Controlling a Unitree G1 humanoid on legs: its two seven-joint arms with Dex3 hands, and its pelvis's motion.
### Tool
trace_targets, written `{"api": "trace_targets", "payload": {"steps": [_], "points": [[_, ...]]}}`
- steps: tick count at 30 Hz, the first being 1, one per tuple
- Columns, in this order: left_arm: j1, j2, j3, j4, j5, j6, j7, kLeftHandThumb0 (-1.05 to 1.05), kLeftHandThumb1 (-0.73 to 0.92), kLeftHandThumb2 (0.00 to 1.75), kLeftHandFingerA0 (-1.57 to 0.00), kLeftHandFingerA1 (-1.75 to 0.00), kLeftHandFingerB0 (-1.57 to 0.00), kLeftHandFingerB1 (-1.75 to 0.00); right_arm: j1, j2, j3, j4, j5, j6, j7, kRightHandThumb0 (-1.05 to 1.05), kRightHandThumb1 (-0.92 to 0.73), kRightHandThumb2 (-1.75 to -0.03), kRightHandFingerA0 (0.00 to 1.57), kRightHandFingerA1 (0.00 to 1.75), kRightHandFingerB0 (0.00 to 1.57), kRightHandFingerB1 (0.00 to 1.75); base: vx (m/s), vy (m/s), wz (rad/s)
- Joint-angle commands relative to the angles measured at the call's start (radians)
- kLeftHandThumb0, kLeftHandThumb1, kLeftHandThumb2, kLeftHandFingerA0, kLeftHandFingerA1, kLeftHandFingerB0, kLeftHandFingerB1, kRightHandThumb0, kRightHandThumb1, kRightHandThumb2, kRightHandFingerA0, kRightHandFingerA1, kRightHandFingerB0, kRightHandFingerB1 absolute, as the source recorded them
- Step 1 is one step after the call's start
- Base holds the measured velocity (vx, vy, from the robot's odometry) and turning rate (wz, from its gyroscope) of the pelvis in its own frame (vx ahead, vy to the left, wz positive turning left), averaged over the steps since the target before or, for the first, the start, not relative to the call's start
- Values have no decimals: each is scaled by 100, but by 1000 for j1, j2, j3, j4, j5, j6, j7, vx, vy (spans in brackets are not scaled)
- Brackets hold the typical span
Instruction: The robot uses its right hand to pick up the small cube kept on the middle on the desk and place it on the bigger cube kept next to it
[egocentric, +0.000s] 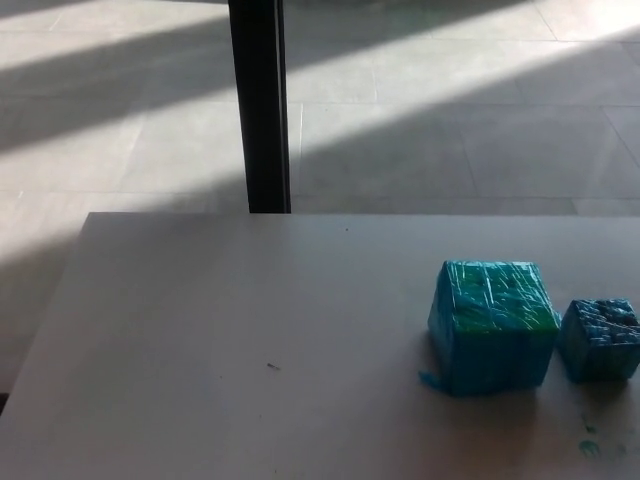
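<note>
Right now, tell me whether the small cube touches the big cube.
Apart. The head view shows a narrow dark strip of desk between the small cube and the big cube.

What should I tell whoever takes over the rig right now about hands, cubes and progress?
Hands: neither the left nor the right hand is in view.
Things: the small cube sits on the desk just to the right of the bigger cube, near the picture's right edge, with a narrow gap between them.
Done: nothing; the small cube is not lifted.
Left: right hand picks up the small cube and sets it on the bigger cube.
</note>
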Motion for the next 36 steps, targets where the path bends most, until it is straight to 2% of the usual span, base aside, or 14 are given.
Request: {"api": "trace_targets", "payload": {"steps": [1, 2, 4, 5, 6, 7, 8, 9, 12, 13, 14, 15, 24, 36], "points": [[2, 19, 3, 0, -10, 2, 6, -93, 90, 67, -43, -54, -39, -39, -54, -50, 104, 46, -139, -4, 114, -82, -48, -83, 0, 8, 10, 21, 0, 0, 0], [11, 22, -2, -14, -8, 6, -4, -94, 91, 68, -42, -53, -37, -38, -69, -60, 144, 61, -170, -5, 144, -88, -50, -89, 0, 4, 0, 11, 0, 0, 0], [11, 21, -7, -11, -2, -4, -2, -94, 91, 68, -43, -51, -38, -38, -81, -62, 177, 81, -196, -27, 147, -91, -53, -89, 0, 1, 7, 4, 0, 0, 0], [2, 20, -9, 4, 1, -7, 10, -91, 70, 111, -39, -58, -34, -50, -82, -55, 186, 94, -200, -42, 144, -93, -54, -90, 0, 0, 8, 0, 0, 0, 0], [-1, 22, -9, 6, 2, -6, 11, -94, 91, 68, -44, -51, -39, -38, -83, -49, 194, 107, -202, -55, 142, -94, -54, -90, 0, 2, 4, 0, 0, 0, 0], [-1, 23, -10, 7, 1, -7, 11, -94, 91, 68, -44, -51, -39, -38, -85, -48, 196, 113, -203, -59, 142, -94, -54, -90, 0, 2, 4, 0, 0, 0, 0], [-2, 22, -4, 6, -5, 0, 9, -100, 73, 87, -41, -56, -34, -43, -91, -40, 206, 131, -213, -68, 139, -95, -53, -91, 0, 3, 0, 0, 0, 0, 0], [6, 20, -3, -11, -9, 4, 1, -93, 91, 68, -43, -53, -37, -38, -95, -26, 225, 142, -229, -62, 137, -96, -54, -92, 0, 3, 0, 0, 0, 0, 0], [6, 20, -3, -10, -11, 4, -4, -94, 91, 68, -42, -53, -37, -38, -97, -2, 246, 160, -246, -71, 130, -95, -53, -91, 0, 5, 0, 0, 0, 0, 0], [6, 19, -2, -11, -12, 6, 0, -94, 70, 111, -38, -58, -33, -50, -98, 9, 250, 165, -247, -68, 132, -94, -52, -90, 0, 6, 0, 0, 0, 0, 0], [7, 19, -1, -13, -12, 8, 6, -94, 70, 111, -38, -58, -33, -50, -101, 24, 255, 174, -250, -64, 136, -94, -52, -90, 0, 6, 0, 0, 0, 0, 0], [7, 20, -2, -17, -11, 15, 7, -95, 90, 67, -43, -53, -39, -38, -106, 39, 266, 184, -260, -61, 141, -95, -54, -90, 0, 6, 0, 0, 0, 0, 0], [15, 19, 2, -37, -17, 20, -1, -93, 90, 68, -42, -52, -37, -38, -134, 108, 332, 284, -334, -89, 152, -94, -46, -86, 0, 0, 0, 4, 0, 0, 0], [8, 24, 3, -12, -14, 6, -1, -94, 90, 68, -44, -54, -37, -38, -107, 124, 329, 339, -369, -111, 165, -92, -52, -89, 0, 4, 0, 0, 0, 0, 0]]}}
